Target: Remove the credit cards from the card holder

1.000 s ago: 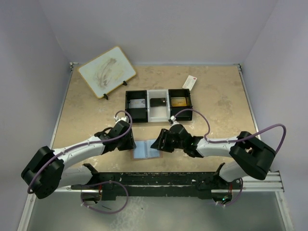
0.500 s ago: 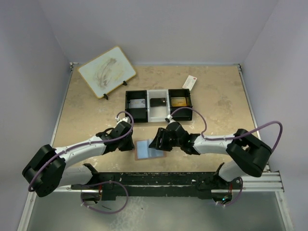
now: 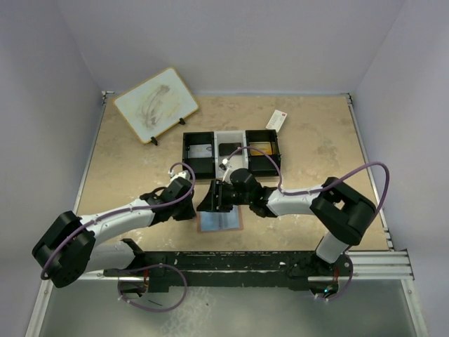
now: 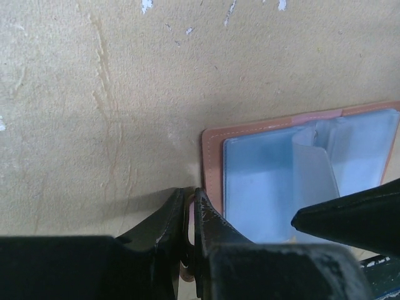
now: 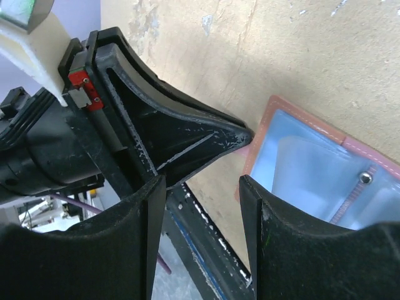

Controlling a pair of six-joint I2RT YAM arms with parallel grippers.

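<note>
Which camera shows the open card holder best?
The left wrist view: the card holder is seen close up, showing its tan leather edge and bluish clear pockets. The right wrist view catches only part of it, with a snap stud. The top view shows it small, partly hidden by the right pincer.

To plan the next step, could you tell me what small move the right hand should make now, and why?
Probably lower the open right hand onto the clear pocket to feel for a card edge: the left hand looks pinched on the card holder, anchoring it, and the right hovers just above, empty.
</note>
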